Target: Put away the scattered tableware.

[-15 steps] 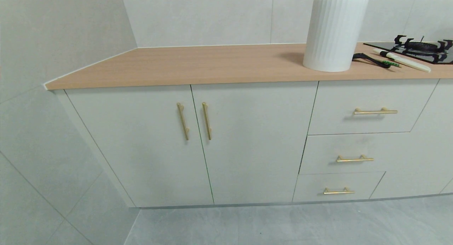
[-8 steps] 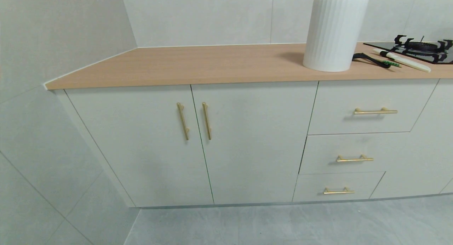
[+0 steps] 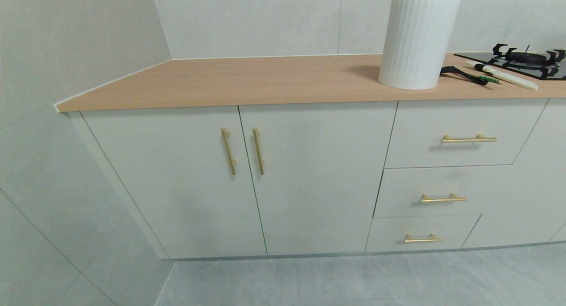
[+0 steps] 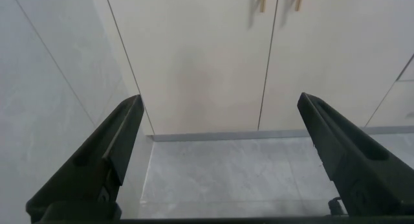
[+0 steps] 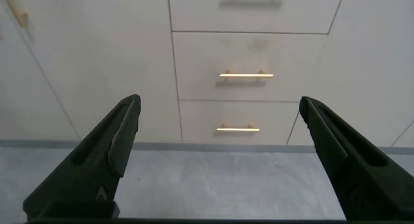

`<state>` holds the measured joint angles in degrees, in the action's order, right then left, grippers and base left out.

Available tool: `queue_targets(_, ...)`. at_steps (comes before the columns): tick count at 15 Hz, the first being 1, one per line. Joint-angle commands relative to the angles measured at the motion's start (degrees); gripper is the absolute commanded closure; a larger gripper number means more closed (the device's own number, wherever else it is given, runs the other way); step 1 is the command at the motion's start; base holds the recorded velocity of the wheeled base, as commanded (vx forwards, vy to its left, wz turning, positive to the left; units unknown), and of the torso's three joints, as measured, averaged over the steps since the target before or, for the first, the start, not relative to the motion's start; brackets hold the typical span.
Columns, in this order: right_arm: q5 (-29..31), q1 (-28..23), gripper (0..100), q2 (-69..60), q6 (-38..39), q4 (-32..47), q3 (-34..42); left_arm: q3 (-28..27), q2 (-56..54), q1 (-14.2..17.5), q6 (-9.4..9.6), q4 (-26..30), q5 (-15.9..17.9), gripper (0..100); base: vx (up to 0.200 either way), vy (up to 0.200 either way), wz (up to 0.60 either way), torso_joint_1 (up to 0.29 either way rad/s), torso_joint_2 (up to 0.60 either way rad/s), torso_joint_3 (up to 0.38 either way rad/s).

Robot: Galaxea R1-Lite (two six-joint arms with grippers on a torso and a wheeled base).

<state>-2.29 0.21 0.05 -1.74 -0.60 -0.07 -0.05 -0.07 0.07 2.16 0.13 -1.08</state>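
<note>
The right edge cuts the hob [image 3: 530, 58]; the canister [image 3: 418, 40] hides part of a black utensil [image 3: 450, 70].

Pale grey tiled walls [image 3: 247, 18] seen behind and left of light wooden countertop [image 3: 265, 80]. Off-white base cabinet [image 3: 318, 235] fitted beneath: two doors [image 3: 177, 182], three drawers [image 3: 486, 186], slim brass bar handles [image 3: 468, 139]. Grey tiled floor [image 3: 353, 279] laid below. Black gas hob [image 3: 526, 58] set into countertop's right end.

Kitchen, wood countertop [image 3: 265, 80], gas hob [image 3: 526, 58], pale cabinets [image 3: 177, 182] with brass handles [image 3: 228, 151], tiled walls [image 3: 247, 18]
</note>
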Motion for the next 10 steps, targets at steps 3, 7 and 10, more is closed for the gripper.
queue_targets(3, -1.1, 0.1, 0, 0.0, 0.5, 0.4, 0.1, 0.0, 0.1, 0.0, 0.04, 0.1, 0.0, 0, 0.000, 0.000, 0.00, 0.000, 0.00, 0.000)
queue_targets(7, -1.0, 0.1, 0, 0.0, 1.0, 0.3, 0.1, 0.0, 0.1, 0.0, -1.19, 0.0, 0.0, 0, 0.000, 0.000, 0.00, 0.000, 0.00, 0.000)
queue_targets(10, -1.0, 0.1, 0, 0.0, 1.1, 0.3, 0.0, 0.0, 0.2, 0.0, -2.07, 0.0, 0.1, 0, 0.000, 0.000, 0.00, 0.000, 0.00, 0.000)
